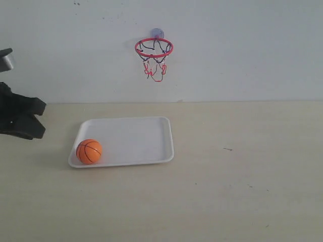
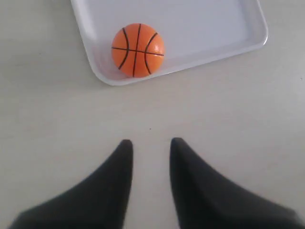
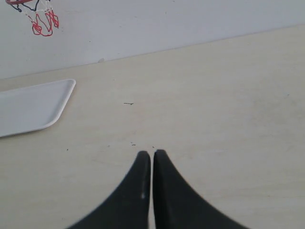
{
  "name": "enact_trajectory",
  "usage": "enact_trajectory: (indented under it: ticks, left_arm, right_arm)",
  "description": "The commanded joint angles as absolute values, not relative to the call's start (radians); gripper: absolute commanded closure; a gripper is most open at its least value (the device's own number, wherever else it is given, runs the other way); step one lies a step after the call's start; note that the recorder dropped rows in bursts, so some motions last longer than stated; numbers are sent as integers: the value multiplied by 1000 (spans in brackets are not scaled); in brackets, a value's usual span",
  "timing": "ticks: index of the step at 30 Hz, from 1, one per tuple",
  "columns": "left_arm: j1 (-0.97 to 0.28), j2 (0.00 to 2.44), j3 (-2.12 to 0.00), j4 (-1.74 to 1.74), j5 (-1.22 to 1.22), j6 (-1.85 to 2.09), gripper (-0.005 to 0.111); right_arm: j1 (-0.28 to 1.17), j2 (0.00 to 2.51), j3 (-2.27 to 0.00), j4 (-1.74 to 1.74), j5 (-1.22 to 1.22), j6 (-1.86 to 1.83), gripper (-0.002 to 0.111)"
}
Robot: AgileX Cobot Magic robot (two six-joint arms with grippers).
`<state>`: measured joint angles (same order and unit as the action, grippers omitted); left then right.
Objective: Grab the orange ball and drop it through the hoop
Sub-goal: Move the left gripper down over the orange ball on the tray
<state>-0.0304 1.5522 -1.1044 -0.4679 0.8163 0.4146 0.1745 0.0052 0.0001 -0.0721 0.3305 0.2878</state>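
The ball [image 1: 89, 151] lay in the near left corner of the tray [image 1: 136, 138], which sat on the bench [image 1: 242, 176]. The hoop [image 1: 154, 55] hung on the wall [image 1: 252, 50] behind the tray, above it.

- Left gripper [image 2: 151, 141]: two matte black fingers [image 2: 112, 186], broad at base, curving to narrow rounded tips.
- Right gripper [image 3: 152, 153]: same matte black tapered form, with a tiny pale speck on one inner edge.
- Left arm [image 1: 20, 118]: black angular casing, with a grey block [image 1: 6, 60] above.
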Motion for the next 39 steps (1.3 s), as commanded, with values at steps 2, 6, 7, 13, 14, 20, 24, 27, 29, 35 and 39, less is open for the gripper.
enact_trajectory:
  ticks: [2,6,7,13,14,20,24,27,29,35,39]
  left_arm:
    - [-35,1620,-1141,-501,746,505,45]
    - [-35,1682,-1191,-562,746,514,31]
    - [-35,1706,-1213,-564,765,514,30]
    - [-91,1839,-1367,-533,861,508,30]
    - [-103,1848,-1384,-511,851,500,30]
    - [-208,1952,-1460,-291,796,401,23]
    - [-210,2003,-1478,-291,792,401,13]
    - [-210,2024,-1478,-291,750,401,13]
    - [-210,2040,-1478,-291,728,421,13]
    - [-210,2075,-1478,-291,698,421,13]
    - [-210,2090,-1478,-291,709,421,16]
  right_arm:
    - [170,0,0,-80,322,282,107]
    - [170,0,0,-80,322,284,107]
    - [170,0,0,-80,322,284,107]
    - [170,0,0,-80,322,282,107]
    - [170,0,0,-80,322,282,107]
    - [170,0,0,-80,322,284,107]
    - [170,0,0,-80,322,282,107]
    - [170,0,0,-80,322,283,107]
    - [170,0,0,-80,322,283,107]
    - [170,0,0,-80,322,282,107]
    - [170,0,0,-80,322,284,107]
